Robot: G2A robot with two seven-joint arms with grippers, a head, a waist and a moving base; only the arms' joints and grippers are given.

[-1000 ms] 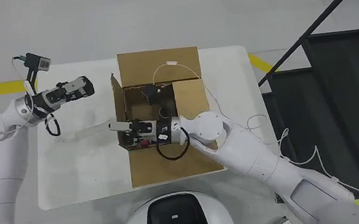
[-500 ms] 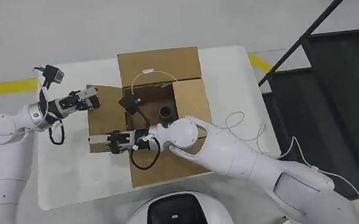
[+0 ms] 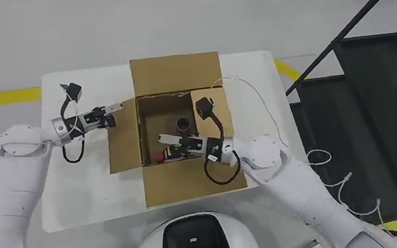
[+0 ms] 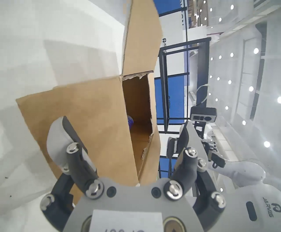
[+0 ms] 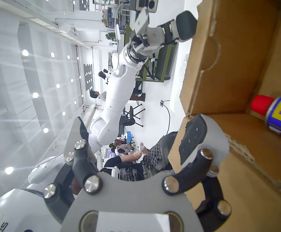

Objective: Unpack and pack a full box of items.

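An open cardboard box point(image 3: 190, 183) stands mid-table, its left flap point(image 3: 124, 139) folded outward. Inside lie a dark cylinder point(image 3: 183, 124) and a red-capped can point(image 3: 160, 156), the same can point(image 5: 266, 107) lying in a box corner. My right gripper point(image 3: 165, 138) hangs open inside the box, close to the near wall, holding nothing. In the right wrist view the gripper point(image 5: 136, 134) has one pad point(image 5: 193, 134) against the cardboard. My left gripper point(image 3: 112, 110) is open at the flap's far corner; in the left wrist view this gripper point(image 4: 125, 140) straddles the flap's point(image 4: 87, 114) edge.
The white table point(image 3: 82, 194) has bare room left of the box. The far flap point(image 3: 175, 72) and near flap lie open. A thin white cable point(image 3: 255, 111) trails over the right side. A dark metal stair frame point(image 3: 353, 71) stands beyond the table's right edge.
The left flap has swung open to the left. My right gripper has pulled back from over the flap to inside the box. My left gripper has moved right, up to the flap.
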